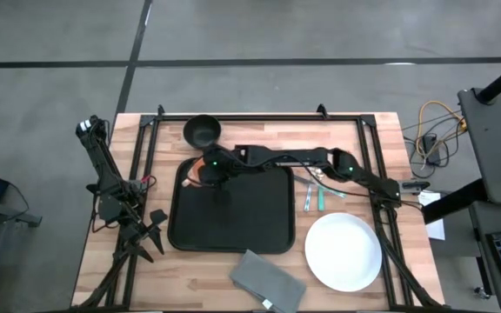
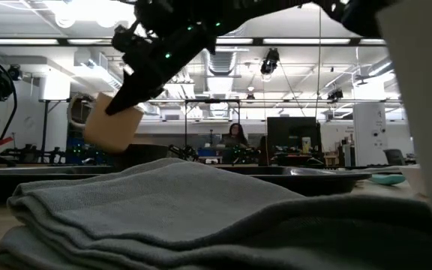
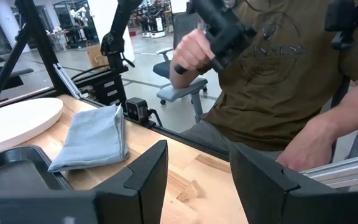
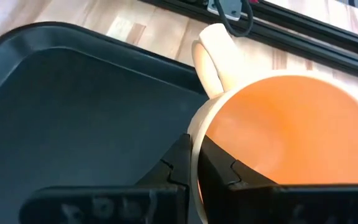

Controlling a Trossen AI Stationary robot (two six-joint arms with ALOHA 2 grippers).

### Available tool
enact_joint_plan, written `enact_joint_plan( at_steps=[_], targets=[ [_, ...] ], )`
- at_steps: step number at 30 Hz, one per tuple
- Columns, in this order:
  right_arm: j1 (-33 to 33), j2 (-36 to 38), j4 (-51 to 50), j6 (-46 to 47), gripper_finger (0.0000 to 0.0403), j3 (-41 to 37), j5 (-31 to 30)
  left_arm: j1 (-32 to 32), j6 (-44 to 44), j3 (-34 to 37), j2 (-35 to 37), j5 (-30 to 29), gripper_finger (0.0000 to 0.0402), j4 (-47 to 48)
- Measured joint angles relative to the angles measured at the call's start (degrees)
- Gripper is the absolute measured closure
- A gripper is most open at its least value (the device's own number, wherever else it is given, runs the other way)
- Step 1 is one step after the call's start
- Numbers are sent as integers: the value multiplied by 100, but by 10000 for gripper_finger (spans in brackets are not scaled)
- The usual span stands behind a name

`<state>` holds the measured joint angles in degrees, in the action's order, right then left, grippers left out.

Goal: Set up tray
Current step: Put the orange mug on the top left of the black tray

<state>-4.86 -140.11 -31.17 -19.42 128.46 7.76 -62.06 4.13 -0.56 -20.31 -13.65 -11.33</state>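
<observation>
Right gripper (image 4: 194, 163) clenches mug (image 4: 278, 143) rim, hovering over tray (image 1: 259, 228) at its 11 o'clock corner; left gripper (image 1: 150, 230), released, waits at 9.

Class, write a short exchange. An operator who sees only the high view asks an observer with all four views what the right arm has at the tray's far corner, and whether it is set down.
Operator: From above I see only an orange patch under the right gripper. What is it?
Observer: The right wrist view shows a mug, cream outside and orange inside, with its rim pinched between the jaws.
Operator: Does it stand on the tray?
Observer: No. In the low view the mug hangs tilted in the air, above the tray's rim.
</observation>
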Motion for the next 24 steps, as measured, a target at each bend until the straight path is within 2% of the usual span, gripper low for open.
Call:
enact_joint_plan(
  at_steps=[9,24],
  targets=[
    [-2,-430,74,-26,394,431,-19,0,2,0,-1,0,246,-1],
    [-17,-525,67,125,394,344,-31,0,2,0,-1,0,246,0]
  ],
)
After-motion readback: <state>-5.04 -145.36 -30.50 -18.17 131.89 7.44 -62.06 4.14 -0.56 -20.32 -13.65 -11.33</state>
